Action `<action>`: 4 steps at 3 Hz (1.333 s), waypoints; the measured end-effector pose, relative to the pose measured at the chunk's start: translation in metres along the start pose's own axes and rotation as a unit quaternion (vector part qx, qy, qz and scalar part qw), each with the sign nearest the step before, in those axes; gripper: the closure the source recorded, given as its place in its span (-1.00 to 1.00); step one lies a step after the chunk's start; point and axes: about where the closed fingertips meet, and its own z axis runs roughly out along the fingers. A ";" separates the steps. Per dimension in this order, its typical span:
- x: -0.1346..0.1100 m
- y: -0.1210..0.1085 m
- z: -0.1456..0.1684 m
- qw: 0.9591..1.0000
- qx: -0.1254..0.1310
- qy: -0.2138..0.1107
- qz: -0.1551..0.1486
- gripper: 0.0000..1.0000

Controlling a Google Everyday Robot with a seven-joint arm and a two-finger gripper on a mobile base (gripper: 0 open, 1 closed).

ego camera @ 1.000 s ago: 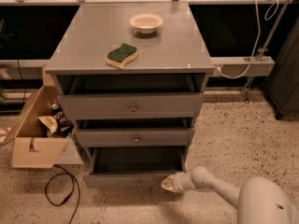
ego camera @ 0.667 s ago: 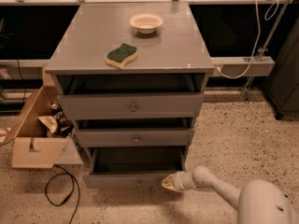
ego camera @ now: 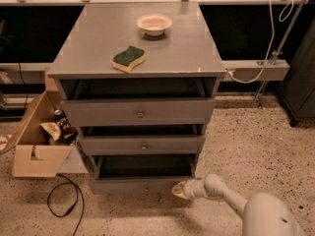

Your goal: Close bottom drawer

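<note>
The bottom drawer (ego camera: 140,185) is the lowest of three grey drawers in the cabinet (ego camera: 142,58). It stands pulled out, its dark inside showing, with a low front panel and a small knob (ego camera: 146,187). The middle drawer (ego camera: 142,144) and the top drawer (ego camera: 139,111) are also slightly out. My gripper (ego camera: 179,190) is low near the floor, at the right end of the bottom drawer's front panel, touching or nearly touching it. The white arm (ego camera: 231,196) runs back from it to the lower right.
A green-and-yellow sponge (ego camera: 128,58) and a white bowl (ego camera: 154,23) sit on the cabinet top. An open cardboard box (ego camera: 34,140) with clutter stands on the floor at the left, with a black cable (ego camera: 64,205) by it. A dark cabinet (ego camera: 302,82) is at the right.
</note>
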 end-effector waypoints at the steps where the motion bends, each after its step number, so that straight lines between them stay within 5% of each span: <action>1: 0.000 -0.001 0.000 1.000 0.001 0.000 0.000 1.00; 4: 0.000 -0.063 -0.017 0.998 0.066 -0.016 -0.015 1.00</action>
